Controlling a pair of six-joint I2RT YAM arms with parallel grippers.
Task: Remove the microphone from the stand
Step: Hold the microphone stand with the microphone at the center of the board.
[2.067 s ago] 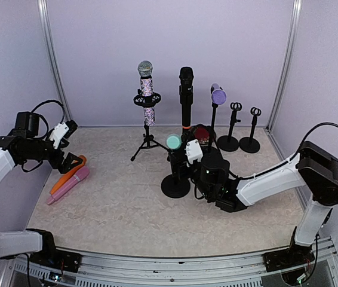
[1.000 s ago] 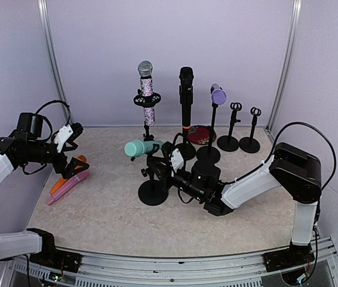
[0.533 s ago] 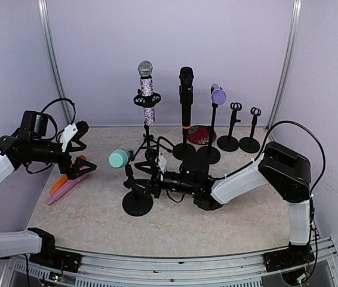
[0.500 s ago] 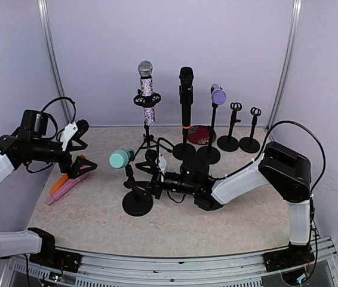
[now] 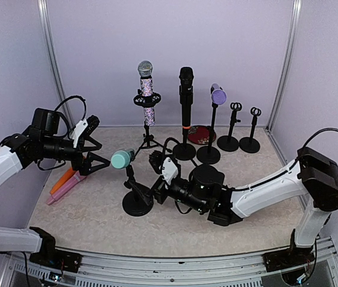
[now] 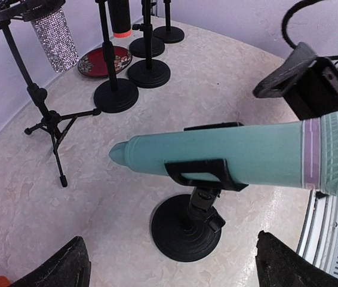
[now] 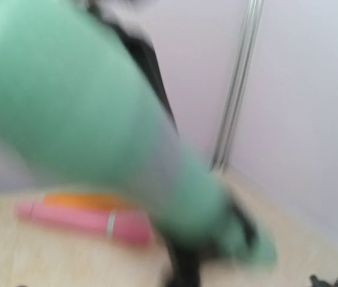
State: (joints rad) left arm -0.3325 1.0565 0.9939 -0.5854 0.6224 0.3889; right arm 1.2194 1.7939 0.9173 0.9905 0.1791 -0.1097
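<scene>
Closer to the green microphone (image 6: 234, 152), clipped in its stand (image 6: 187, 230), the left gripper (image 5: 100, 152) has been brought, wide open and empty like the right gripper (image 5: 157, 160); stiff, light, probably slippery, it should be gripped mid-body.

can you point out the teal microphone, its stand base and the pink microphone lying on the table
teal microphone (image 6: 258, 149), left wrist view, on the handle just behind the clip
stand base (image 6: 178, 236), left wrist view, on the round black foot
pink microphone (image 5: 61, 191), top external view, on the middle of its body
</scene>
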